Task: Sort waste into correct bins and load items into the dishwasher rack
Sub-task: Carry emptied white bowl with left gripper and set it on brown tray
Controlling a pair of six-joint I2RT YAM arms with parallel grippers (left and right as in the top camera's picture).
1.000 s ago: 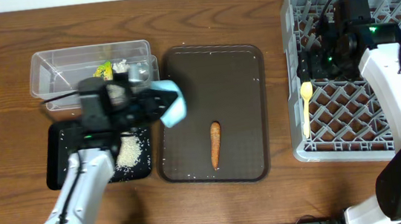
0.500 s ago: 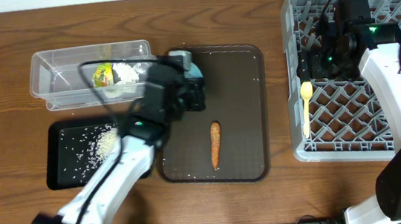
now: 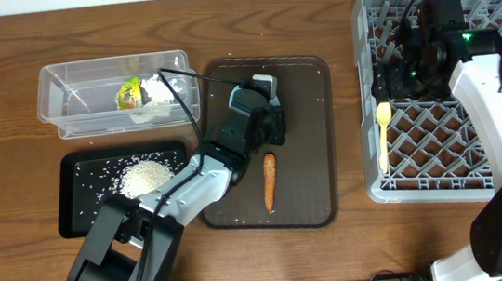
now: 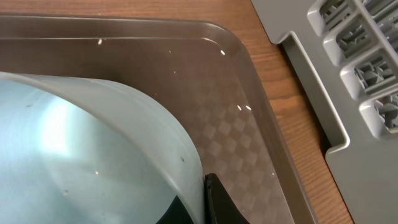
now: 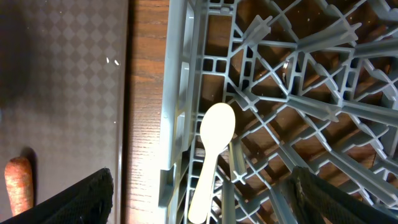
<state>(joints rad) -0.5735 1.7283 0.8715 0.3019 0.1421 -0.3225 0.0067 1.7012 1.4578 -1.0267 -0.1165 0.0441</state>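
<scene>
My left gripper (image 3: 266,101) hangs over the brown serving tray (image 3: 308,106), shut on the rim of a pale blue bowl (image 4: 81,143). From overhead, the gripper hides most of the bowl. An orange carrot stick (image 3: 270,180) lies on the tray just below it. My right gripper (image 3: 394,79) stands open above the left edge of the grey dishwasher rack (image 3: 459,161), holding nothing. The pale yellow spoon (image 5: 214,134) lies in the rack beneath it. The clear tub (image 3: 69,94) holds the yellow-green wrapper (image 3: 128,94) and white tissue (image 3: 160,92). Rice (image 3: 145,177) is heaped in the black tray (image 3: 86,219).
The rack's corner (image 4: 360,74) lies just right of the serving tray, with a strip of bare wood between them. Stray rice grains are scattered over the black tray. My left arm stretches from the near edge across the black tray's right side.
My left arm has swung right, from over the black tray to over the serving tray, carrying the bowl. The right arm has not moved.
</scene>
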